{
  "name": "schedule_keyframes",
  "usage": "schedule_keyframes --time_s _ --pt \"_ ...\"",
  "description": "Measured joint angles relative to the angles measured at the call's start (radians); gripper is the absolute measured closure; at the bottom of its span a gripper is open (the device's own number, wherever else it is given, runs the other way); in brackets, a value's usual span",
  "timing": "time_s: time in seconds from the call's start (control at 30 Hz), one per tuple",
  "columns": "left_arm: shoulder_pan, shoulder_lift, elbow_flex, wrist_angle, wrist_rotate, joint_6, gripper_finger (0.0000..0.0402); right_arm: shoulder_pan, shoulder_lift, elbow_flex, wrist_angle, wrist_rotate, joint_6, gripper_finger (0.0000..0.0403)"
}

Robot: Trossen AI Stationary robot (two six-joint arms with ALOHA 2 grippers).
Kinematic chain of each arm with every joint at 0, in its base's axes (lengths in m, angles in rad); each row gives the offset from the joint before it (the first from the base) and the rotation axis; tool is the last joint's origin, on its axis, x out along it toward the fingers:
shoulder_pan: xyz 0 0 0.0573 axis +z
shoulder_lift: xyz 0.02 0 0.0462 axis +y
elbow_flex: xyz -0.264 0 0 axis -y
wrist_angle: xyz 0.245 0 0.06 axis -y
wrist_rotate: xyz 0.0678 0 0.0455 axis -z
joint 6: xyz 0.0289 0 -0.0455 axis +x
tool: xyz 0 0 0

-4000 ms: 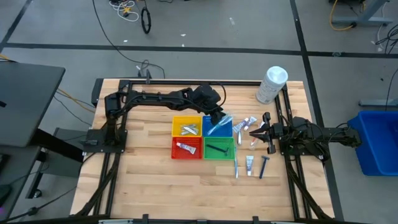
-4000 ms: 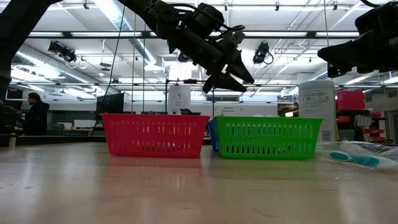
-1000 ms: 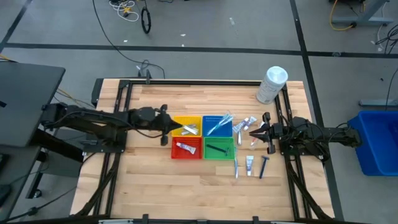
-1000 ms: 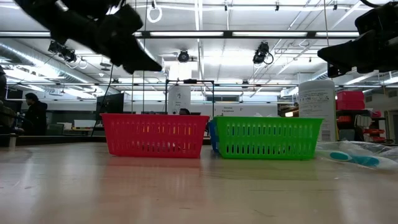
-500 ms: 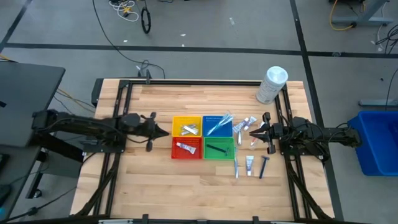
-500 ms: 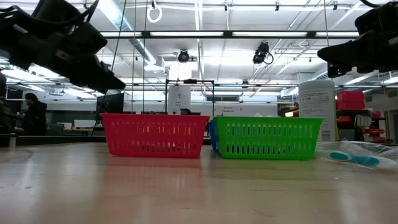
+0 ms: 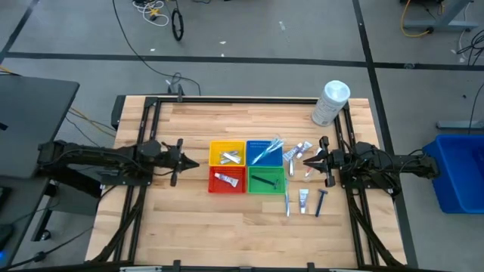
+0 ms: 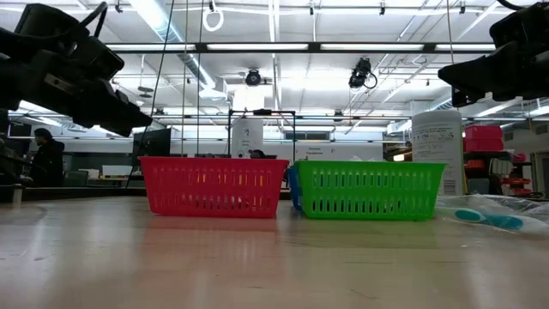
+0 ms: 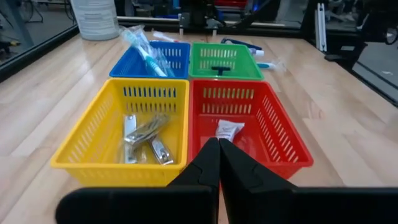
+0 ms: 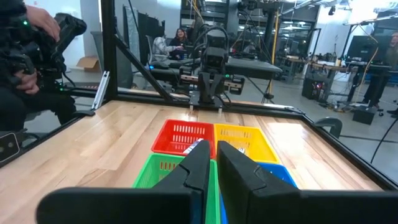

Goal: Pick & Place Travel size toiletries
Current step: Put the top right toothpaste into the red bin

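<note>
Small tubes, toothbrushes and a dark razor (image 7: 321, 202), the travel size toiletries (image 7: 302, 198), lay right of centre, some inside four coloured baskets (image 7: 247, 165). Labels were too small to read. The left gripper (image 7: 193, 162) was pressed together, empty; the right gripper (image 7: 305, 161) looked nearly shut, holding nothing.

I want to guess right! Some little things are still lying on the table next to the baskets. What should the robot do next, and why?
Probably the right gripper should dip to the silvery packets just beside it. The left gripper is shut, empty and sits far off on the other side of the baskets, while a tube, razor and toothbrush lie unsorted on the right.
</note>
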State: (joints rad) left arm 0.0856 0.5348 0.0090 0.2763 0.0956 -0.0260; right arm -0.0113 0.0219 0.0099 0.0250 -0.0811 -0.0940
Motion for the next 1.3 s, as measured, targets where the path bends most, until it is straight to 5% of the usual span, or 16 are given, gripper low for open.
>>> schedule_keyframes --time_s 0.73,1.3 --pt "0.0 -0.317 -0.001 -0.223 0.005 0.006 0.0394 0.0 0.0 0.0 0.0 0.0 0.0 0.0362" --pt "-0.001 -0.476 -0.001 -0.233 0.002 0.015 0.0393 0.0 0.0 0.0 0.0 0.0 0.0 0.0362"
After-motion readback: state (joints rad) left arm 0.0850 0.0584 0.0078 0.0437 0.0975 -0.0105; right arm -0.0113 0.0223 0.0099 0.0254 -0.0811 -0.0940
